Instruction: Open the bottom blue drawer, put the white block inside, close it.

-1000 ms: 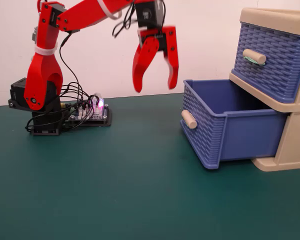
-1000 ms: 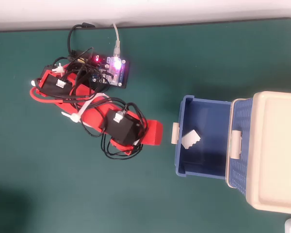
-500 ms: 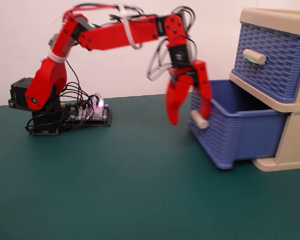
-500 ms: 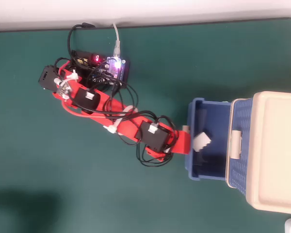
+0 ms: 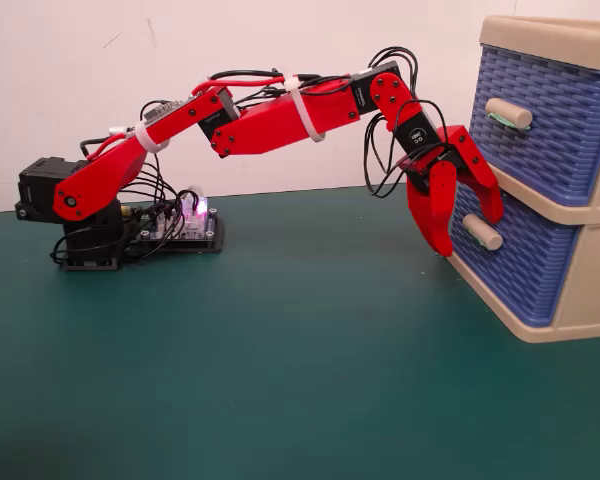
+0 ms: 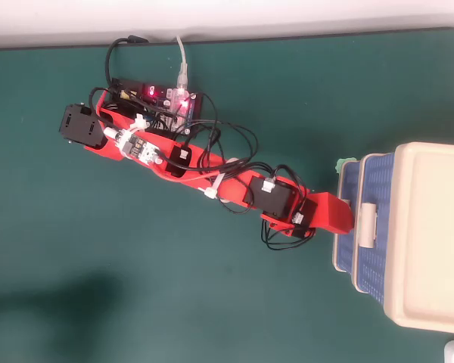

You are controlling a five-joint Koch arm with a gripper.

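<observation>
The bottom blue drawer sits shut in the beige cabinet at the right of the fixed view. Its plain beige handle sticks out toward the arm. My red gripper is open, with one jaw to the left of and below that handle and the other above it. The handle lies between the jaws with gaps on both sides. In the overhead view the gripper points at the drawer's front and hides the handle. The white block does not show in either view.
The upper blue drawer, its handle marked with green tape, is shut above. A small green thing lies by the cabinet's far corner. The arm's base and a lit circuit board stand at the left on the green mat.
</observation>
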